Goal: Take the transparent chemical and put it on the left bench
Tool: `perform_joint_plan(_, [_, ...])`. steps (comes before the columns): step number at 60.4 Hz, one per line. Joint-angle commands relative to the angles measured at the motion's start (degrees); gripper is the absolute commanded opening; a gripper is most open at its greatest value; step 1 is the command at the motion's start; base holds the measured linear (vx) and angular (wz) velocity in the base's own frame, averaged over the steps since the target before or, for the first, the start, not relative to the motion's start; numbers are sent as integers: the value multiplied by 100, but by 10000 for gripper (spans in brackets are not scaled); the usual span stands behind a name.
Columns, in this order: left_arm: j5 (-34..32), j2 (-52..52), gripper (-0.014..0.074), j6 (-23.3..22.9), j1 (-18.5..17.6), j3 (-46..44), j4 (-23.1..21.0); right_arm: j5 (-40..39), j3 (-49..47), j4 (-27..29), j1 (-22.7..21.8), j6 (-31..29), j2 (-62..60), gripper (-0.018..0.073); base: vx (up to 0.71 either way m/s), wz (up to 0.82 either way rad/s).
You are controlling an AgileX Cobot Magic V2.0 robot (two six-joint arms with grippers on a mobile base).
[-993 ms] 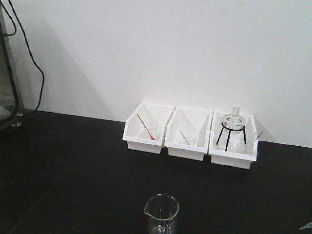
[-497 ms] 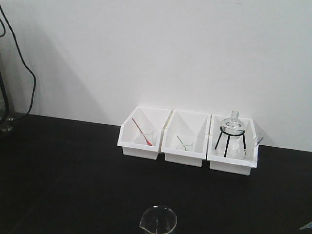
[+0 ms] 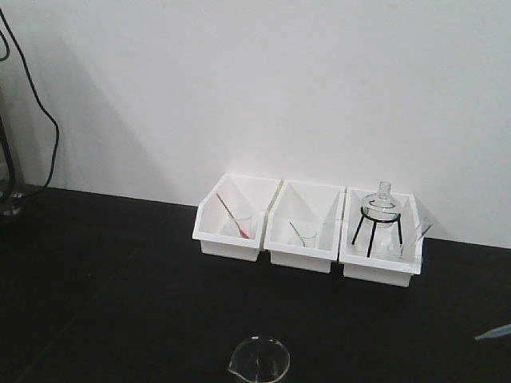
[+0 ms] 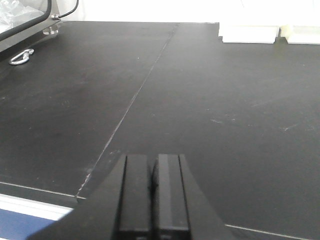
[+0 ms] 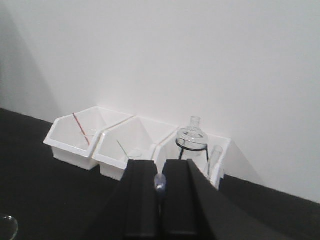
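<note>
Looking for the transparent chemical first: found upright at the bottom middle of the front view, on the black worktop, well apart from the three white bins at the wall, with only the round rim and the little spout showing, spout turned to the view's left. Caught also from the right wrist, most likely, as a sliver of curved glass in the lower left corner, so lying to the left of and below the right gripper, off its pointing line toward the bins. Not found at all from the left wrist: only the bare left bench, a thin seam and the far bins ahead of the left gripper. Fingers clenched together on both sides, the left pair grasping nothing; a small pale bluish bit in the slit of the right pair, the end of a plastic dropper held there. Hard to judge the nearer arm from this. Long axis vertical, so probably best to release the fingers, turn toward the glass, come in level from the side and close around the wall below the rim.
</note>
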Motion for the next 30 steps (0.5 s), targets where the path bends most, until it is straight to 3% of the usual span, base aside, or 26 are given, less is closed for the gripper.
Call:
perform_joint_plan(1, [-449,-110,-4,-45,-10,93,-4,-591,-561,-312,338,187,476,-3,0,0])
perform_joint_plan(15, [-449,-110,-4,-45,-10,93,-4,-600,-2146,-306,1817,68,2471,-3,0,0])
perform_joint_plan(30, [-449,-110,-4,-45,-10,93,-4,-329,-3558,-226,2493,154,4108,-3,0,0])
